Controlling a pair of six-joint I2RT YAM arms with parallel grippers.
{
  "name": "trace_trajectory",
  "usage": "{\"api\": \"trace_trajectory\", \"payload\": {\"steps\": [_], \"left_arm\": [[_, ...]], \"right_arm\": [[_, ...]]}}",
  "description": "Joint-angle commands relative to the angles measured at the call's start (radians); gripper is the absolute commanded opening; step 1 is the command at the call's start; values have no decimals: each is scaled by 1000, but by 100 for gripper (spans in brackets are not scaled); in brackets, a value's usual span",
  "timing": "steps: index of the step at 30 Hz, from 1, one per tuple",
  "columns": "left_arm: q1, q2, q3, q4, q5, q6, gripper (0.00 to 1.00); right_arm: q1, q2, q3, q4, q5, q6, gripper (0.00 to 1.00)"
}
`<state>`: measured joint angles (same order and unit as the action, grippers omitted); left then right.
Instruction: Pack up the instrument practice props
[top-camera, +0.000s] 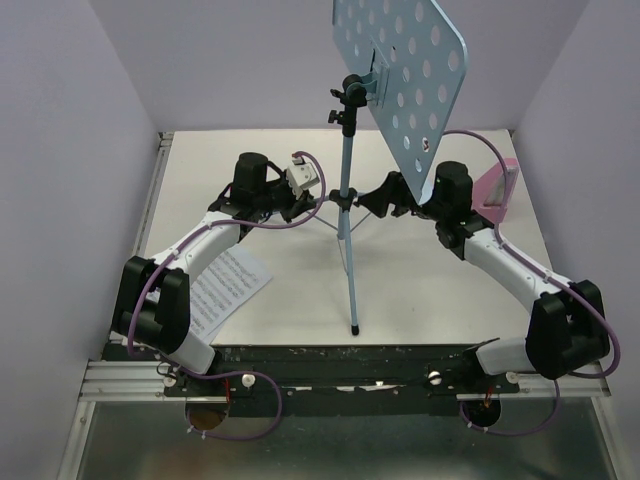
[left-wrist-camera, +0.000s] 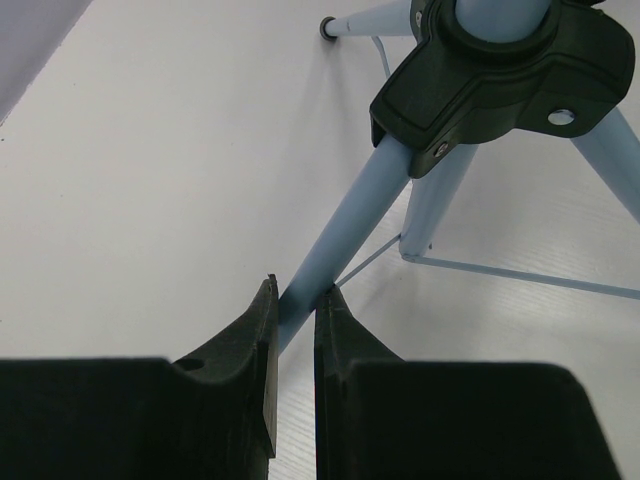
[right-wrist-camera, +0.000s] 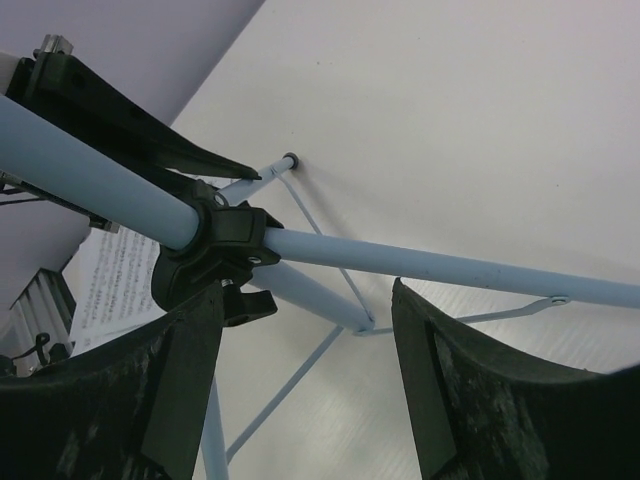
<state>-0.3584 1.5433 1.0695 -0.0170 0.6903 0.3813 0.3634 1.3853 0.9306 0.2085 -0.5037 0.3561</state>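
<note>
The light-blue music stand (top-camera: 405, 70) stands upright mid-table, its hole-punched desk tilted high at the back and its tripod legs spread. My left gripper (top-camera: 312, 205) is shut on one tripod leg (left-wrist-camera: 345, 235) just below the black hub (left-wrist-camera: 500, 70). My right gripper (top-camera: 378, 200) is open on the other side of the hub, with its jaws facing another leg (right-wrist-camera: 450, 265) without touching it. White sheet-music pages (top-camera: 228, 288) lie under my left arm and also show in the right wrist view (right-wrist-camera: 115, 275). The pink metronome (top-camera: 497, 188) sits at the right, behind my right arm.
Lilac walls close in the white table (top-camera: 430, 300) at the left, back and right. A black and metal rail (top-camera: 350, 362) runs along the near edge between the arm bases. The stand's near leg ends in a foot (top-camera: 356, 327) by that edge.
</note>
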Motion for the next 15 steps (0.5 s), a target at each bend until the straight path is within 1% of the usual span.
{"api": "trace_trajectory", "payload": {"steps": [1,10,13,15], "left_arm": [[-14,55,-23,-187,69,-65,0],[-16,67,-17,-186,72,-71,0],[-14,67,-14,-186,74,-73,0],[-14,67,-16,-185,75,-73,0]], "right_arm": [[17,-28,-44,2,-73,-23,76],[17,-25,-72,-3,-62,-74,76],[19,-12,-69,-8,-26,-81,76],[17,-5,-67,-12,32,-80,76]]}}
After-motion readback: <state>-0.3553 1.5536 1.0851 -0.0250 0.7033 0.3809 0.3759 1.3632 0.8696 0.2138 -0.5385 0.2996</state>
